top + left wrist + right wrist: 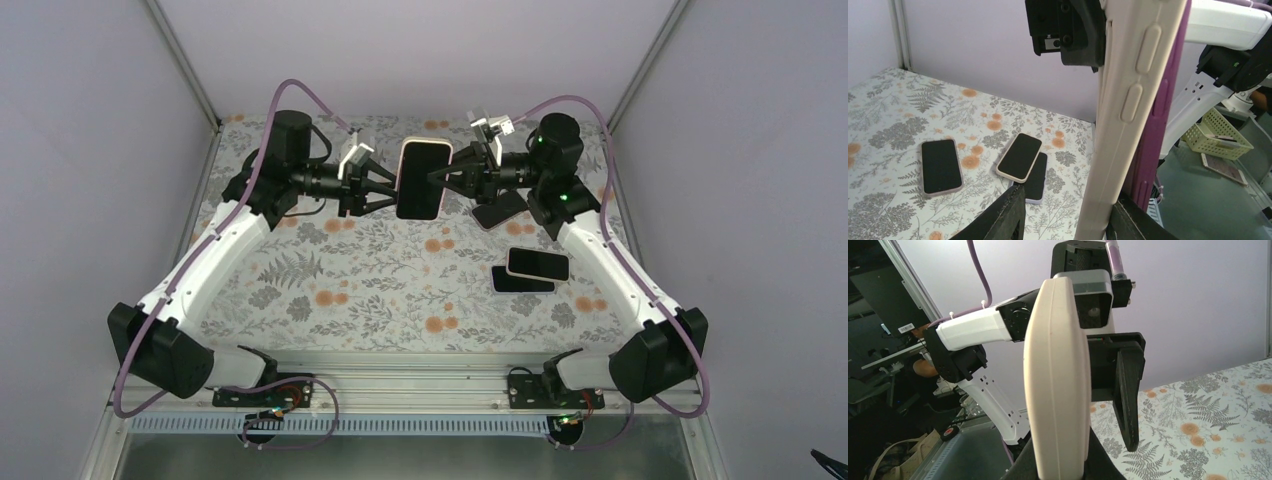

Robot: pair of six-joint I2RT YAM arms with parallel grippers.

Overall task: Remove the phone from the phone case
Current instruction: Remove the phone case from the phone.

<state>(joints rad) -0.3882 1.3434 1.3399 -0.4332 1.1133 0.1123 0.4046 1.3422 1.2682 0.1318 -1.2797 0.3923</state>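
The dark-screened phone (420, 185) sits in its cream rubbery phone case (1128, 100), aloft between both pincers. The right pincer (445, 177) clamps one case edge. The left pincer (390, 186) straddles the opposite edge, not yet gripping it. A purple edge (1147, 155) shows beside the case wall, so removal seems barely begun.

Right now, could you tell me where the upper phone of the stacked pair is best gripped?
Probably across its two long edges, from straight above: the upper phone lies flat, screen up, resting askew on the lower phone, so both long edges are exposed.
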